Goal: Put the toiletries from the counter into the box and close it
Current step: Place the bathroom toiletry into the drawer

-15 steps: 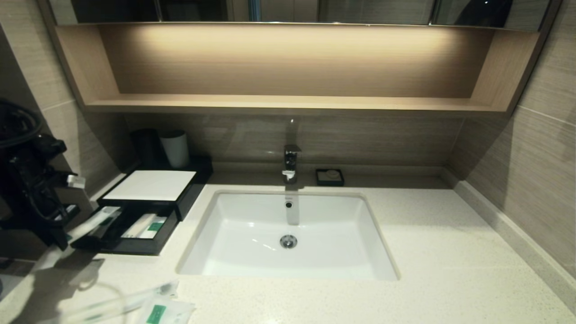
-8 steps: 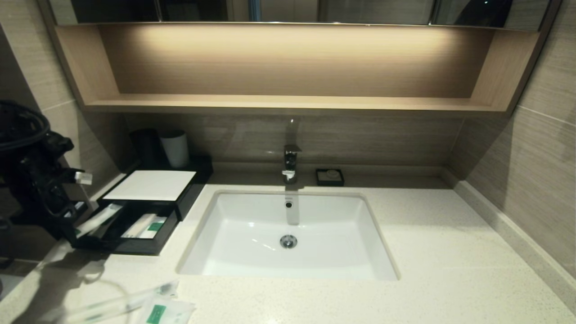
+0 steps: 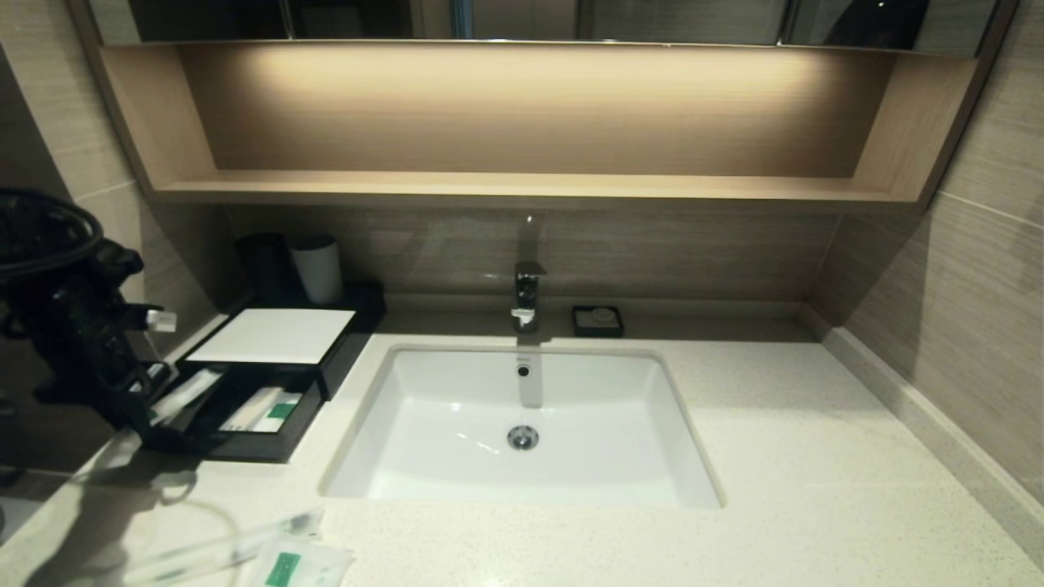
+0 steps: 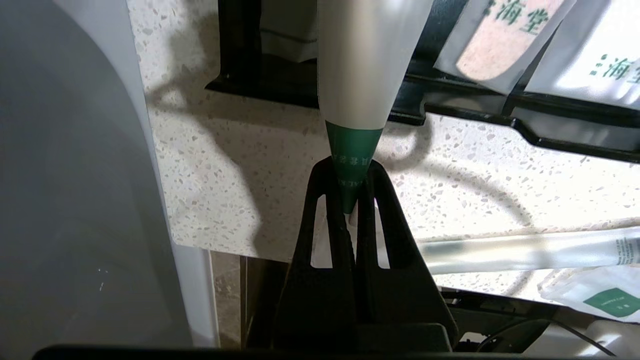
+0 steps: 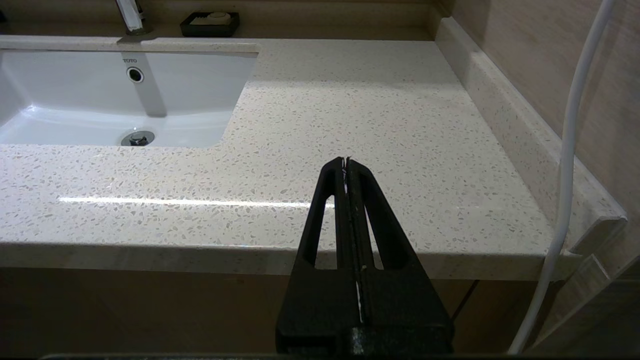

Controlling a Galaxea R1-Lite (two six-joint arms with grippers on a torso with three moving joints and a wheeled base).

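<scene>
Light: warm strip glow under the shelf (image 3: 522,189).
Shadows: dark left corner.
Glare: streak on the counter (image 5: 350,125).
Blur: near edges soft.

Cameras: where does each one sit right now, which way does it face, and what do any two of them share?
Head view: high, looking forward and down at the counter, sink and open box; left gripper shows at the left edge.
Left wrist view: behind the left gripper, shut on a wrapped stick at the box's drawer.
Right wrist view: low at the counter's front edge, right gripper shut, empty.
Shared: head and left wrist both show the sachet.
</scene>
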